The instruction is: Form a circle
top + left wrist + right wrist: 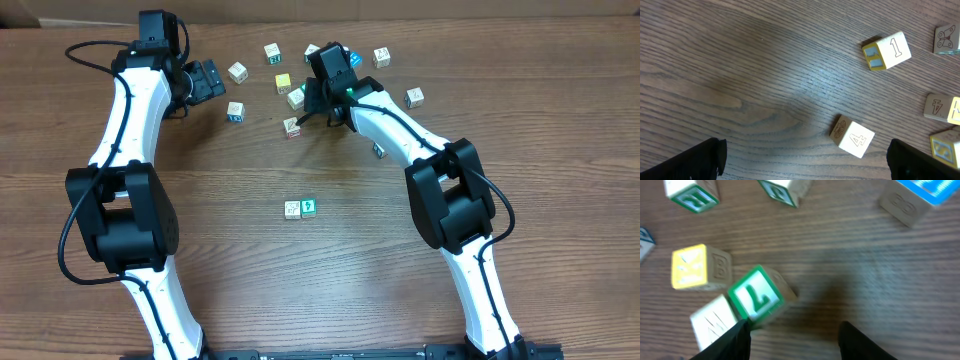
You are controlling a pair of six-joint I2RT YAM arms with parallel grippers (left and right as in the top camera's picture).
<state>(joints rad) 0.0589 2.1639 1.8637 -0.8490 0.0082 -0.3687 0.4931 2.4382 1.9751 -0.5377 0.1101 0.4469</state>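
**A:** Wood-grain table (330, 290) fills the overhead view. The number and letter blocks (237, 72) lie in a loose scatter across the upper middle of the frame. One pair of blocks (292, 209) sits side by side near the centre, well apart from the rest.

**B:** The right gripper (312, 110) is down in the thick of that scatter. From its wrist camera the fingers (735, 342) stand parted at the bottom edge, with bare table between them and nothing gripped.

**A:** The green-bordered 7 block (756, 297) sits tilted just outside the finger at lower left. Whether finger and block actually touch is hard to say.

**B:** A white block (710, 325) is tucked against that 7 block at lower left. A yellow block (692, 266) sits just above it at mid-left, and a blue-faced block (932, 190) pokes in at the upper right corner.

**A:** Now the left gripper (218, 80), at the upper left of the overhead frame. Its jaws are spread wide and it carries nothing.

**B:** Its wrist view confirms that, with a dark finger in each bottom corner. The 4 block (852, 137) lies on the table ahead of the gap, nearer the right-hand finger and touching neither.

**A:** The 1 block (887, 51) is at upper right, showing a yellow and blue side face. A butterfly block (946, 39) is cut off by the right edge.
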